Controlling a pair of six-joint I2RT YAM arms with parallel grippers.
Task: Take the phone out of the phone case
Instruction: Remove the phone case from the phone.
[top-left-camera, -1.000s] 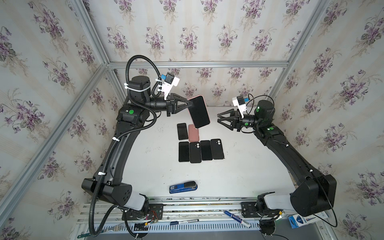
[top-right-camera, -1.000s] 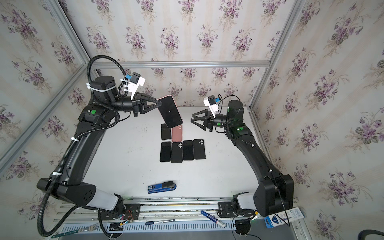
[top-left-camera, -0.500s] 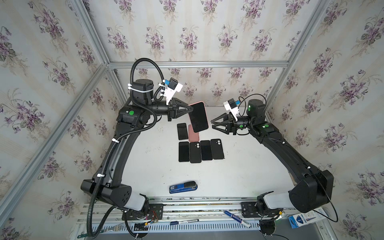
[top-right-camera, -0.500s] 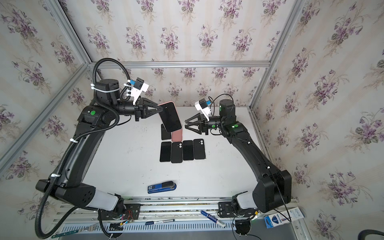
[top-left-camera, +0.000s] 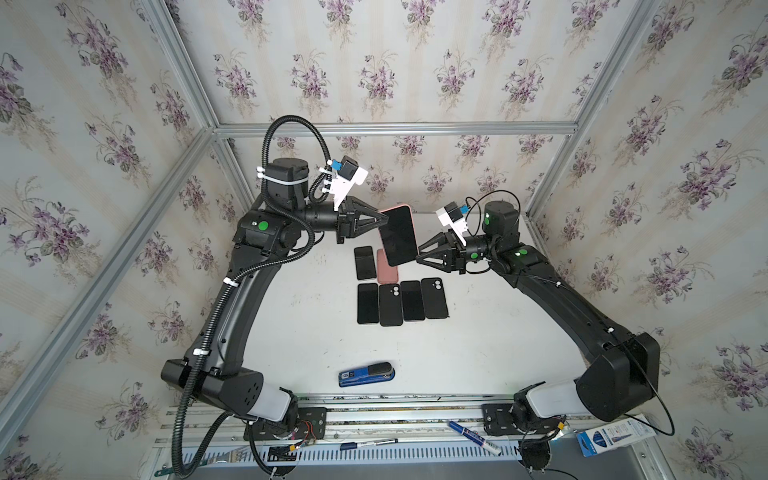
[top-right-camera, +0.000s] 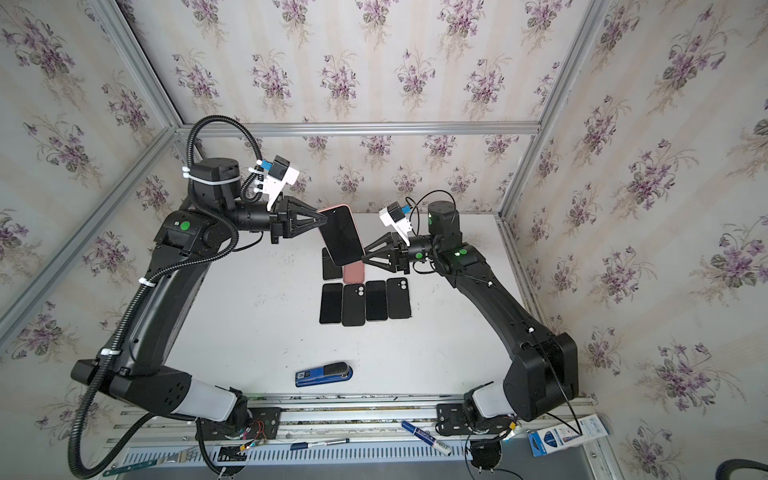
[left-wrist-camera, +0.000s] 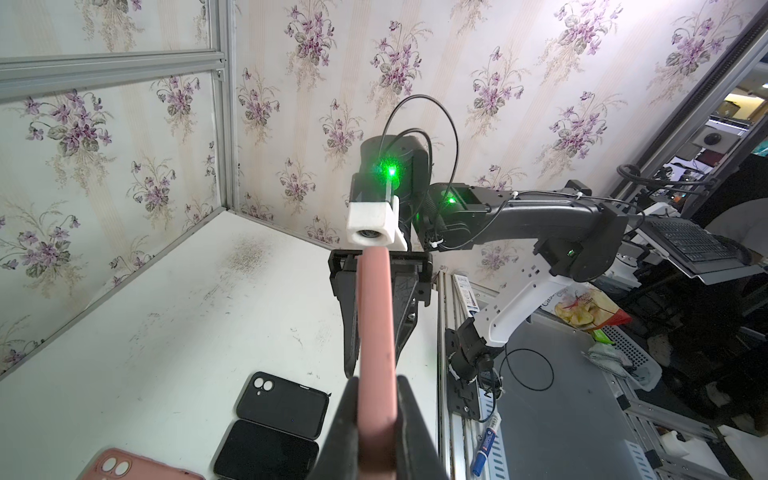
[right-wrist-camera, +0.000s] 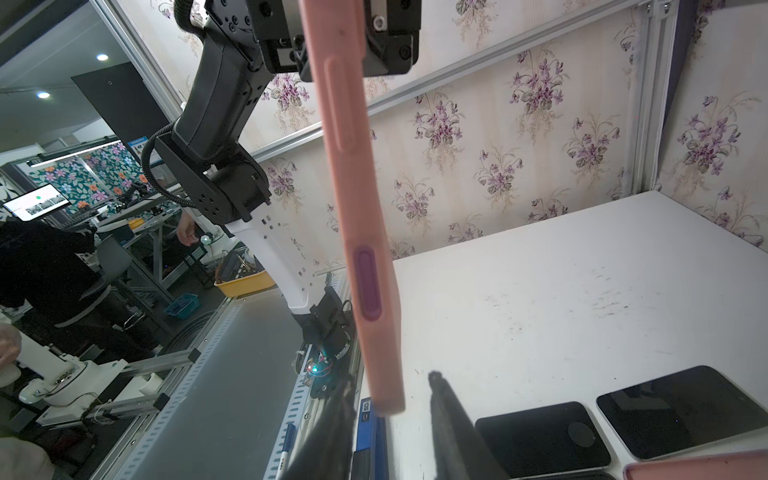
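The phone (top-left-camera: 400, 243) (top-right-camera: 343, 237) hangs in the air above the table, dark screen showing in both top views, still inside its pink phone case (left-wrist-camera: 376, 316) (right-wrist-camera: 361, 199). My left gripper (top-left-camera: 380, 216) (top-right-camera: 320, 216) (left-wrist-camera: 376, 379) is shut on the case's upper end. My right gripper (top-left-camera: 417, 254) (top-right-camera: 364, 255) (right-wrist-camera: 390, 378) is open around the case's lower corner. One of its fingers (right-wrist-camera: 440, 399) stands clear of the case; the other lies close beside it.
On the white table (top-left-camera: 478, 332) below lie several black phones and cases (top-left-camera: 401, 301), an empty pink case (top-left-camera: 386, 272) and a blue stapler (top-left-camera: 365, 374). Markers (top-left-camera: 473, 435) rest on the front rail. Walls enclose three sides.
My right gripper has moved left up to the phone's lower end, and its jaws have narrowed. My left gripper has shifted the cased phone slightly.
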